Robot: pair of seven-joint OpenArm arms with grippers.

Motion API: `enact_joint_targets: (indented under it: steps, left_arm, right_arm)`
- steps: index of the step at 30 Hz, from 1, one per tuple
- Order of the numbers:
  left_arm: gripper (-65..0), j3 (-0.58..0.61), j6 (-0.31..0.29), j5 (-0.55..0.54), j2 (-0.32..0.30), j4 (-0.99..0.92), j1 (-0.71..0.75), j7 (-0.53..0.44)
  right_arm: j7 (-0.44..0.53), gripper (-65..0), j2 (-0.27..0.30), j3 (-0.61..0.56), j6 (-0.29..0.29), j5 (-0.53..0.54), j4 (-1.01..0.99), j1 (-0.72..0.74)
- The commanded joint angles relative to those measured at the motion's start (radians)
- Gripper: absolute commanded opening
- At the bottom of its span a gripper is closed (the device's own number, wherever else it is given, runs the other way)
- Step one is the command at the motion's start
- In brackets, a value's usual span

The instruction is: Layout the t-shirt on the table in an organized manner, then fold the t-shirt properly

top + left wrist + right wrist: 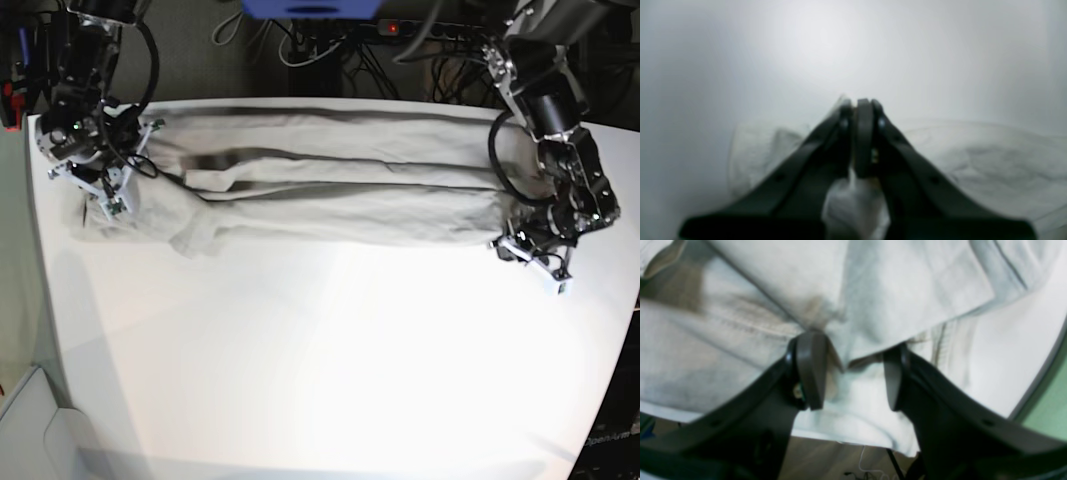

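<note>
The pale grey-beige t-shirt lies stretched in long folds across the far part of the white table. My left gripper is at the shirt's right end. In the left wrist view it is shut, with a bunch of the t-shirt pinched between its fingers. My right gripper is at the shirt's left end. In the right wrist view it is open, its fingers resting on the t-shirt with a folded edge between them.
The table's rounded edge and green floor lie close to the right of my right gripper. Cables and a power strip run behind the table's far edge. A grey box stands at the lower left.
</note>
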Motion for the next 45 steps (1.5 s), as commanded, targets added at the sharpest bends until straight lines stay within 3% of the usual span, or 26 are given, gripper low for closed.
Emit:
enact_joint_targets:
  steps: [1,4,12,22,37,39,45]
  left_arm:
    - [-64.6,0.000,0.000,-0.017,-0.013,0.052,-0.019,0.000]
    - [-64.6,-0.003,0.000,-0.017,-0.012,0.130,0.006,0.048]
    - [-64.6,-0.144,-0.009,-0.018,0.022,0.285,0.026,0.189]
    - [-64.6,-0.155,-0.005,-0.058,0.040,0.419,0.130,0.341]
    - [-63.5,-0.149,-0.003,-0.050,0.040,0.408,0.239,0.304]
    - [-58.5,-0.149,-0.006,-0.050,0.037,0.408,0.239,0.310]
    - [-24.2,-0.155,-0.008,-0.056,0.033,0.417,0.267,0.312]
  right_arm:
    - [-0.013,-35.9,0.005,0.002,-0.001,-0.015,0.005,0.003]
    - [-0.013,-35.9,0.002,0.002,-0.001,-0.015,0.005,0.003]
    - [-0.010,-35.9,0.002,-0.044,-0.001,-0.011,-0.064,0.003]
    - [0.028,-35.9,-0.001,-0.046,-0.001,-0.013,-0.063,0.003]
    - [0.028,-35.9,-0.001,-0.046,-0.001,-0.011,-0.063,0.003]
    - [0.028,-35.9,-0.001,-0.046,-0.001,-0.011,-0.063,0.003]
    - [0.028,-35.9,-0.001,-0.046,-0.001,-0.011,-0.063,0.001]
